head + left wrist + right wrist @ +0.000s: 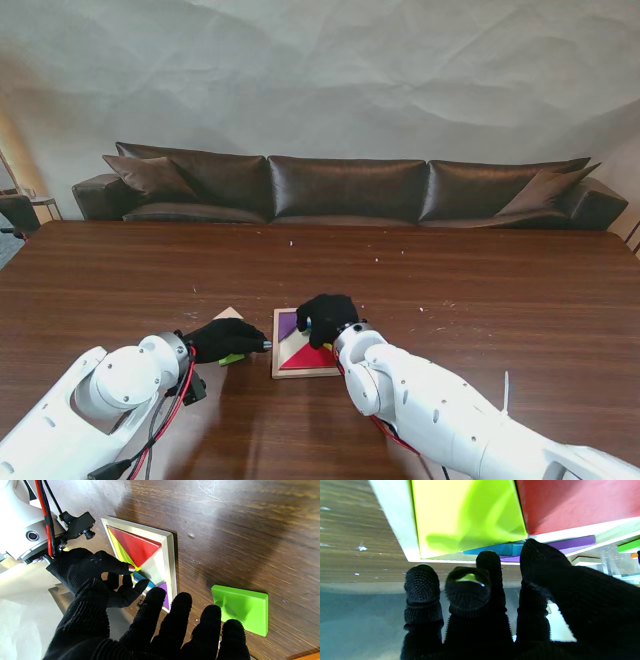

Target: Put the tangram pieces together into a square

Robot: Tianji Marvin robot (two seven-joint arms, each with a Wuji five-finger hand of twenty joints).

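Both white arms rise from the near corners of the stand view, each ending in a black-gloved hand over or beside the wooden tray on the brown table. Right hand reaches into the tray from the right side, its fingers curled onto a blue piece that lies tilted between the yellow-green piece, the red triangle and a purple piece; whether it pinches or merely presses the blue piece cannot be told. Left hand hovers with fingers spread and nothing grasped, just beside the tray's left edge and near a loose green parallelogram resting flat on the table. A tan triangle lies just beyond that hand. Seated pieces fill only part of the tray; a bare floor patch shows beside the red triangle, so assembly is judged well short of complete. Risk: the blue piece appears to ride up on a neighbour's edge, and downward pressure could wedge it or shift the seated yellow-green and red pieces out of line. The unbraced tray could also slide under a sideways push.
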